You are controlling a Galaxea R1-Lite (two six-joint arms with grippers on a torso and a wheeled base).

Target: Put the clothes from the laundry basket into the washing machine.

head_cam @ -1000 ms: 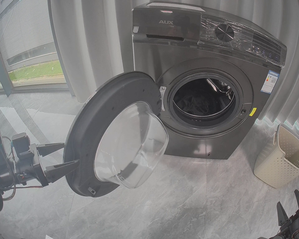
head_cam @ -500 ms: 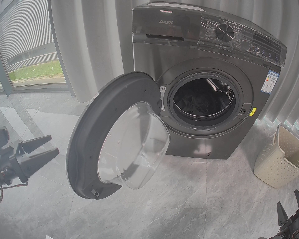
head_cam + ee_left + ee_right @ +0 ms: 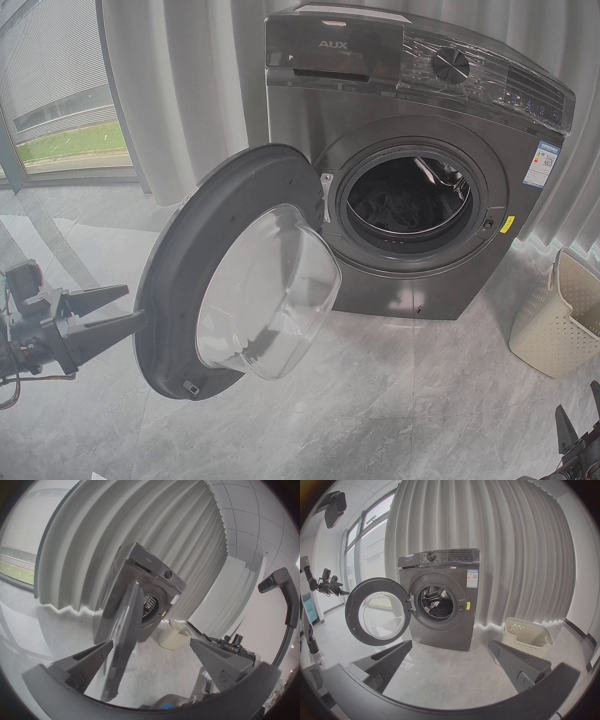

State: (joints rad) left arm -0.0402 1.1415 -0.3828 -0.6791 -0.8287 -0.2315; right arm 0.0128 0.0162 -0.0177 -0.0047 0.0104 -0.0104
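left tool held out level at the left, jaws spread, right tool low at the right, jaws apart

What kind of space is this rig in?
Probably a staged laundry corner in a lab or showroom rather than a home: a washing machine partly wrapped in plastic film, freestanding on a tiled floor before floor-to-ceiling curtains, with a laundry basket beside it.

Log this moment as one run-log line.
left hand: open, astride door rim | right hand: open, low | washing machine: door wide open, dark clothes inside | laundry basket: looks empty
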